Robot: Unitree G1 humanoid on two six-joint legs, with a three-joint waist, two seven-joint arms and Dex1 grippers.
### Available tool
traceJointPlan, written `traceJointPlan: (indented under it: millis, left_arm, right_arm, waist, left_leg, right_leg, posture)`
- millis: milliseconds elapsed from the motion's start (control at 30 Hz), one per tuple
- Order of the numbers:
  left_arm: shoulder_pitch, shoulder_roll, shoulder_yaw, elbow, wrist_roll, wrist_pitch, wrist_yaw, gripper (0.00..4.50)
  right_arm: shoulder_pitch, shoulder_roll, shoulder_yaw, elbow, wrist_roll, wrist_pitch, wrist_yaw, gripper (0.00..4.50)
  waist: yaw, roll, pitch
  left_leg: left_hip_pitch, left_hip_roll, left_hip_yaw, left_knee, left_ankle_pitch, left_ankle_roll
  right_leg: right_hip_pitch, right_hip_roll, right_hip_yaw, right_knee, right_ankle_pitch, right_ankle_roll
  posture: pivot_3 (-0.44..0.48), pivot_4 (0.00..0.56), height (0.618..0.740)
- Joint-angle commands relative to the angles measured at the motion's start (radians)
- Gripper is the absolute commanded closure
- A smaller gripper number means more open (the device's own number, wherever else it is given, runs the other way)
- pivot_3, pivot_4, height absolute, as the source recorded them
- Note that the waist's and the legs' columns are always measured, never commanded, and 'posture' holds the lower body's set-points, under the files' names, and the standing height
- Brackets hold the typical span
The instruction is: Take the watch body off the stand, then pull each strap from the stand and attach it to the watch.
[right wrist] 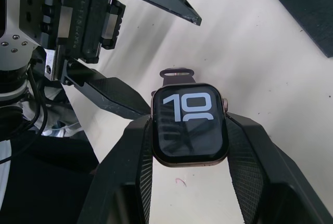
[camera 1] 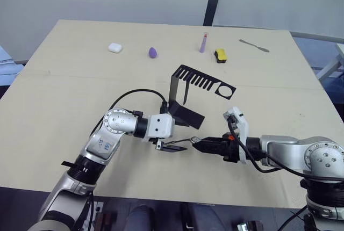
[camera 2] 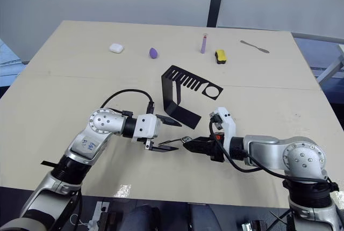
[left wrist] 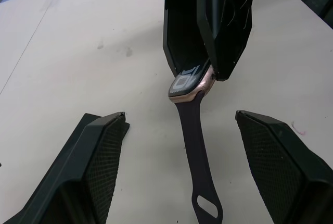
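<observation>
**Watch held at the near edge, one strap on**

Table (camera 1: 64,80): wide, pale beige, matte top, carrying everything.

Stand (camera 1: 185,94): black bent sheet metal, sitting around the middle of the tabletop; the comb-slotted top plate with its round hole is pointing right and toward the near edge. A strap can be made out on it from here.

Left gripper (camera 1: 173,145): hanging just in front of the stand's foot, toward the near edge, fingers spread wide and holding nothing. Ribbed black pads (left wrist: 99,156) are flanking the strap without touching it.

Right gripper (right wrist: 188,130): facing the left one, closed across the watch body (right wrist: 188,123), pinching its two side rims.

Strap (left wrist: 195,146): dark, thin, rubbery-looking, already hanging from the watch body with its slotted end free between the left fingers.

Handling, my guess: the body is light, hard and glossy, so likely slippery and scratch-prone; the side rims are the sensible hold. The strap looks limp, so taking it close to the end being attached should be keeping it from flopping.

Far edge: white earbud case (camera 1: 115,48), purple egg shape (camera 1: 154,52).
</observation>
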State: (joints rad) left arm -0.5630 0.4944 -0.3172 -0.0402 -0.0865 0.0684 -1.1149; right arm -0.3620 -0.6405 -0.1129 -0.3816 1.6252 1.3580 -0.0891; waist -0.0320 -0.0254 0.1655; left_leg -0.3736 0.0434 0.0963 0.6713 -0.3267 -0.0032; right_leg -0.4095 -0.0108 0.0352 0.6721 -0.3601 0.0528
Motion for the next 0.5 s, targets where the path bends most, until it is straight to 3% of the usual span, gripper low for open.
traceJointPlan:
  millis: [33,133,500]
  left_arm:
    - [-0.013,-0.01,-0.004,0.003,0.006,-0.031,0.008,1.72]
    - [-0.015,-0.014,-0.014,0.009,0.015,-0.031,0.003,3.1]
    - [-0.011,-0.025,-0.02,-0.002,0.017,-0.018,0.017,3.1]
  right_arm:
    - [0.004,-0.04,0.021,-0.002,0.094,-0.064,-0.054,2.99]
    - [0.005,-0.074,0.048,-0.001,0.136,-0.102,-0.076,2.99]
    - [-0.005,-0.156,0.128,-0.008,0.202,-0.194,-0.092,2.99]
  waist:
    - [0.001,0.0,0.0]
    - [0.0,0.0,0.0]
    - [0.001,0.0,0.0]
  left_leg:
    - [0.0,0.0,0.0,0.0,0.0,0.0]
    - [0.0,0.0,0.0,0.0,0.0,0.0]
    - [-0.001,0.0,0.0,0.0,0.0,0.0]
  right_leg:
    - [0.0,0.0,0.0,0.0,0.0,0.0]
    - [0.0,0.0,0.0,-0.001,0.0,0.0]
    - [0.0,0.0,0.0,-0.002,0.0,0.0]
  posture:
    - [0.0,0.15,0.74]
    - [0.0,0.15,0.74]
    - [0.0,0.15,0.74]
